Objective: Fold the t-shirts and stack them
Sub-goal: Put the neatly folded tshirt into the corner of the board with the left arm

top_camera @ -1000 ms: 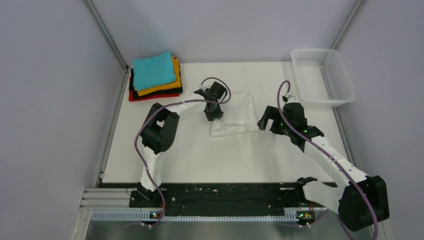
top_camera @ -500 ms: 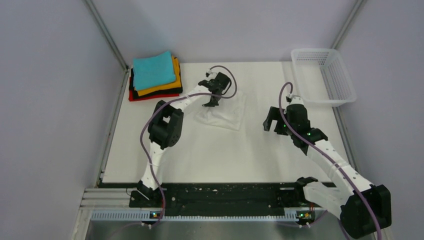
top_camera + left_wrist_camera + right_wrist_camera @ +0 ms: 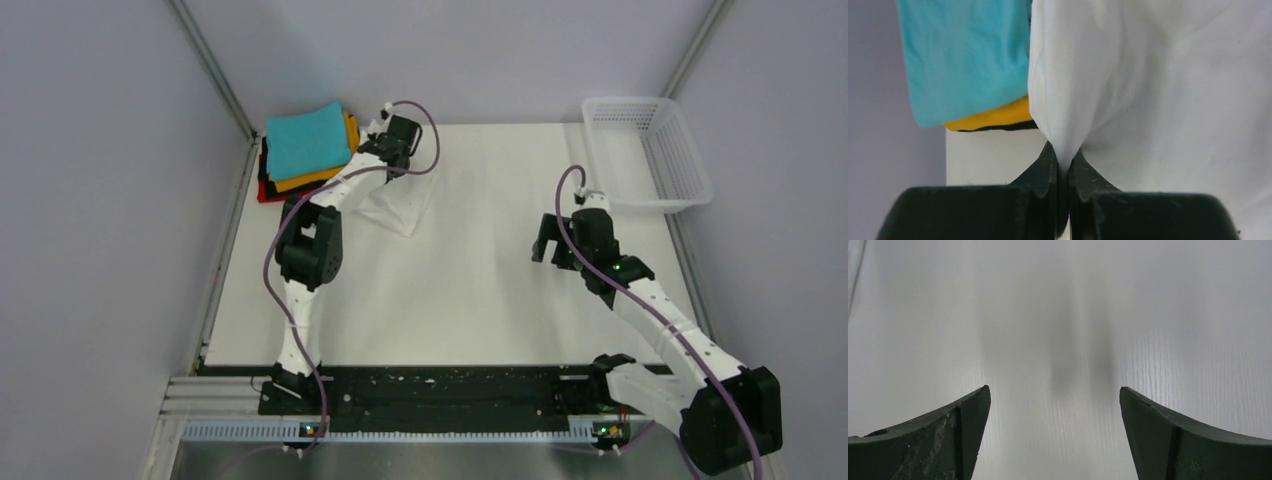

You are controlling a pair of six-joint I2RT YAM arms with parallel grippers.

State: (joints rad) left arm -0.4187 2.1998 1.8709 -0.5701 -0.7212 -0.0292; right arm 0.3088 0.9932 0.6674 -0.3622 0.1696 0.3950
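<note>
A stack of folded t-shirts [image 3: 305, 150] sits at the table's far left corner, teal on top, then orange, black and red. My left gripper [image 3: 388, 155] is shut on the folded white t-shirt [image 3: 395, 205] and holds it just right of the stack. In the left wrist view the white t-shirt [image 3: 1128, 85] hangs pinched between the shut jaws, with the teal shirt [image 3: 963, 55] and an orange edge [image 3: 993, 116] beside it. My right gripper [image 3: 548, 250] is open and empty over bare table [image 3: 1058, 340] at mid right.
A white plastic mesh basket [image 3: 648, 150] stands at the far right corner. Grey walls close in the table on the left, back and right. The black arm rail [image 3: 430, 392] runs along the near edge.
My left gripper has carried the white t-shirt from the table's middle back and left, up to the stack. My right gripper has drawn back slightly right and still stands open.
</note>
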